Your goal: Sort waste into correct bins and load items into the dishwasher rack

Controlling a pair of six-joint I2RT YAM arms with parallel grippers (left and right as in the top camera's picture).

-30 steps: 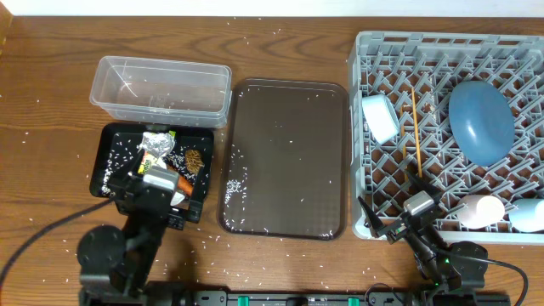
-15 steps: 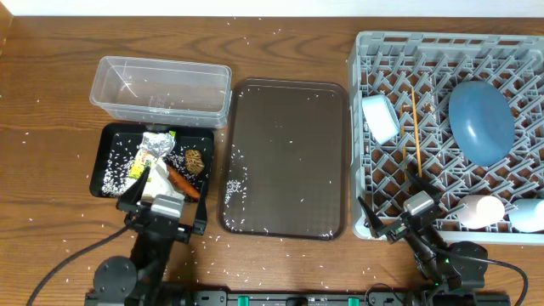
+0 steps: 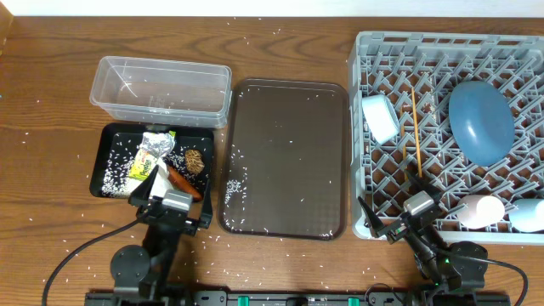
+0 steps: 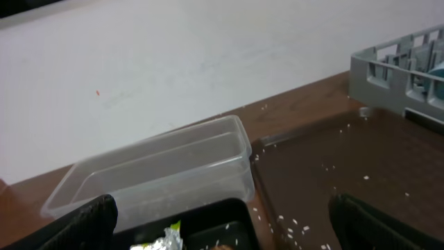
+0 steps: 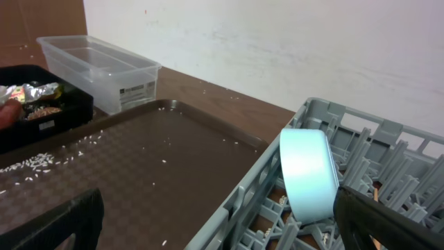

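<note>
**Carrot is down in the black tray, and the left arm pulls back**

The small orange carrot [image 3: 180,181] lies in the black tray [image 3: 96,161], near the wrapper [image 3: 146,153] and the brown food lump [image 3: 195,160]. A second ago the left fingers [image 4: 83,222] were right over it. Now they are back at the tray's near edge, wide open and empty. The right fingers [image 5: 48,222] are open too, at the near edge of the rack [image 3: 361,51], and have not moved. This piece of waste looks sorted.
</note>
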